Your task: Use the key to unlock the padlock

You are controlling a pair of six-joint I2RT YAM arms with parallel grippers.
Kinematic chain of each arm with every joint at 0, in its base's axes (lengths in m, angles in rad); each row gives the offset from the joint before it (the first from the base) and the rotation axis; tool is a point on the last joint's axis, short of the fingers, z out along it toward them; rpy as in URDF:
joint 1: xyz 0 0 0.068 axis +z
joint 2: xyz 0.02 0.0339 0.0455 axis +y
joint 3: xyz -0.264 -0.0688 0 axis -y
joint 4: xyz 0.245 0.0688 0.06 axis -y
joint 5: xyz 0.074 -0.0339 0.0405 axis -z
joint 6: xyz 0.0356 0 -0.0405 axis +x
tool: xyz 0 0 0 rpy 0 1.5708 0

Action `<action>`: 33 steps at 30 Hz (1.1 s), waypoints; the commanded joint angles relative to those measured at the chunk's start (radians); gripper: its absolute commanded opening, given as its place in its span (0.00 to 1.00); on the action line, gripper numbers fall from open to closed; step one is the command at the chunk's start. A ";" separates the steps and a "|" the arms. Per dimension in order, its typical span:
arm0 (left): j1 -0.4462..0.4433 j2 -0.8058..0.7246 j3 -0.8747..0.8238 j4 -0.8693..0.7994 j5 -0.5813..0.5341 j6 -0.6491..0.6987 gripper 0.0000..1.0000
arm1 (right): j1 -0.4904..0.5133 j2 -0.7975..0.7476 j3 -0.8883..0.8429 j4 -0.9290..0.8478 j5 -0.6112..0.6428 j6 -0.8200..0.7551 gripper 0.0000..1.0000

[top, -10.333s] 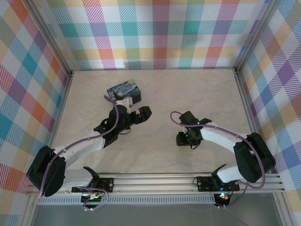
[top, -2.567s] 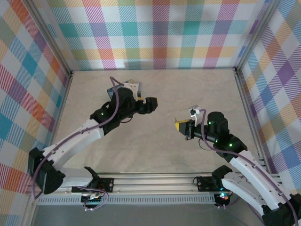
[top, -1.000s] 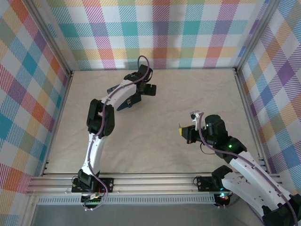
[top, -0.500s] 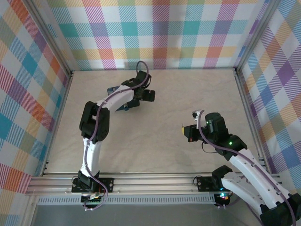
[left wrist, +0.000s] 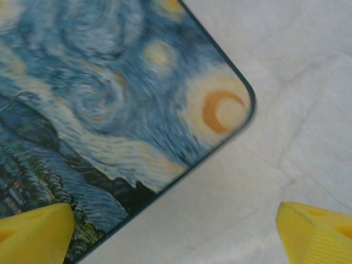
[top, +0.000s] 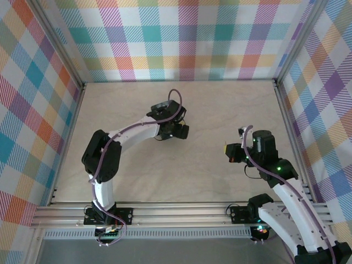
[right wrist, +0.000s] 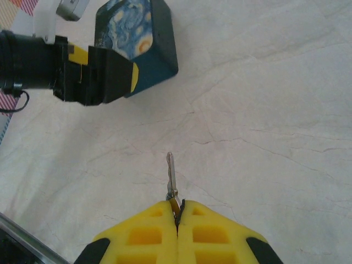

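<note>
My right gripper [right wrist: 177, 206] is shut on the head of a small silvery key [right wrist: 171, 175], whose blade sticks out ahead over the marble floor. In the top view that gripper [top: 230, 153] hovers at the right middle. My left gripper [left wrist: 176, 234] is open, its yellow fingertips [left wrist: 36, 231] wide apart with nothing between them. It hangs over a corner of the starry-night tin [left wrist: 110, 93]. From the right wrist, the left gripper [right wrist: 110, 77] stands just in front of the tin [right wrist: 144, 39]. The padlock is out of view.
Checked fabric walls [top: 187, 38] enclose the pale marble floor [top: 231, 104] on three sides. An aluminium rail [top: 181, 212] carries the arm bases at the near edge. Bare floor lies between the two grippers.
The left arm has turned its gripper and lowered it. The right gripper has shut on the key and lifted it.
</note>
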 commanded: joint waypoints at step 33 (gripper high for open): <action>-0.231 0.126 0.160 0.048 0.148 -0.106 0.96 | -0.011 -0.064 0.132 -0.150 0.069 -0.007 0.00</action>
